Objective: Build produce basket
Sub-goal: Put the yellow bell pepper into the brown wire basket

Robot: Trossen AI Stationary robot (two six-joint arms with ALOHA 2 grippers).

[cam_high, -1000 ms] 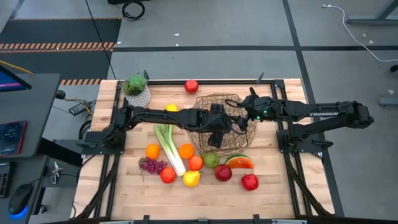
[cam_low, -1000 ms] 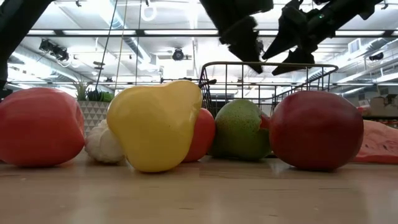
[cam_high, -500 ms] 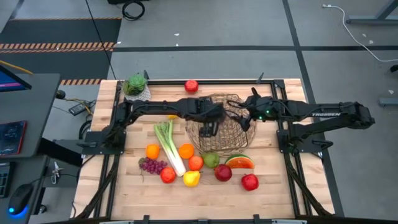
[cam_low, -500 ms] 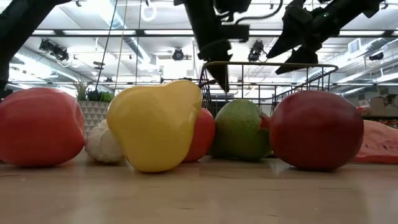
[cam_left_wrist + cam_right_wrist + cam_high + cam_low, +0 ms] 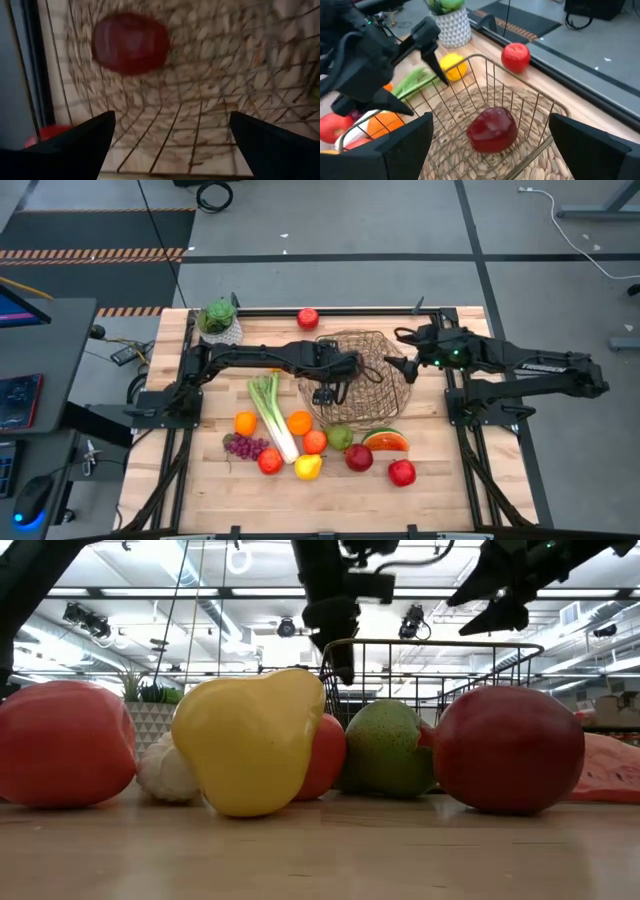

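A wooden desk (image 5: 420, 480) is seen from above, with two dark arms reaching over a rectangular wire basket (image 5: 385, 392) near its middle. One dark red apple (image 5: 492, 129) lies inside the basket. The left gripper (image 5: 322, 395) is held over the basket's left rim, its jaws spread wide and empty. The right gripper (image 5: 400, 365) is held above the basket's right rim, jaws likewise spread wide with nothing between them.

The rest of the produce lies on the desk in front of and left of the basket: a long green-white leek (image 5: 272, 412), two oranges (image 5: 246, 423), purple grapes (image 5: 243, 446), a yellow pear (image 5: 308, 467), a green pear (image 5: 340, 437), a watermelon slice (image 5: 384, 442), and four reddish round fruits, seemingly apples (image 5: 402, 472). One more red apple (image 5: 307, 318) sits at the far edge, and a lemon (image 5: 451, 67) lies just beside the basket. A potted plant (image 5: 219, 323) stands at the far left corner.

The toy pieces are judged light, rigid and smooth, so likely slippery. Round ones are best taken across the widest part; the leek at mid-stalk.
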